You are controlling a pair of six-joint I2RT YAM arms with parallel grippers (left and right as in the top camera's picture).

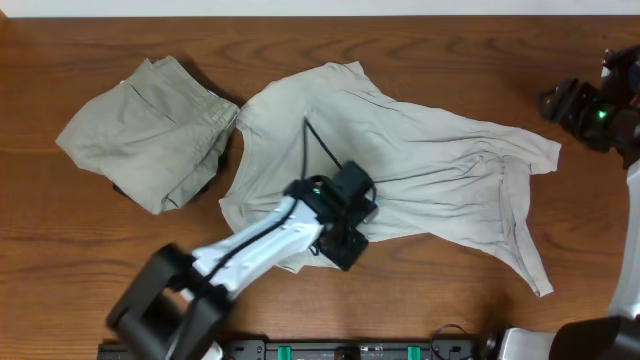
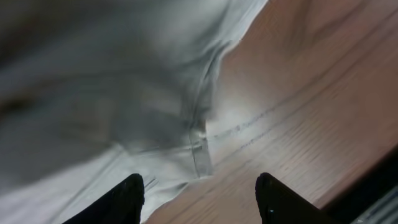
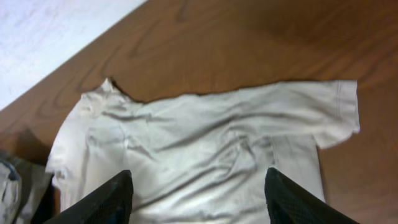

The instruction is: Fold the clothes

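One of the clothes, a pale off-white T-shirt (image 1: 420,170), lies spread and wrinkled across the middle of the table. My left gripper (image 1: 345,245) hovers over the shirt's front edge. In the left wrist view it (image 2: 200,199) is open, with the shirt's hem (image 2: 200,149) and bare wood between its dark fingers (image 2: 130,196). My right gripper (image 1: 562,103) is lifted off the shirt near the right edge of the table, beyond a sleeve. It (image 3: 199,199) is open and holds nothing, looking down on the shirt (image 3: 205,143).
Folded khaki-olive trousers (image 1: 150,130) lie at the left, just touching the shirt's left edge; a corner of them (image 3: 9,186) shows in the right wrist view. The wooden table (image 1: 480,50) runs to a pale wall at the back.
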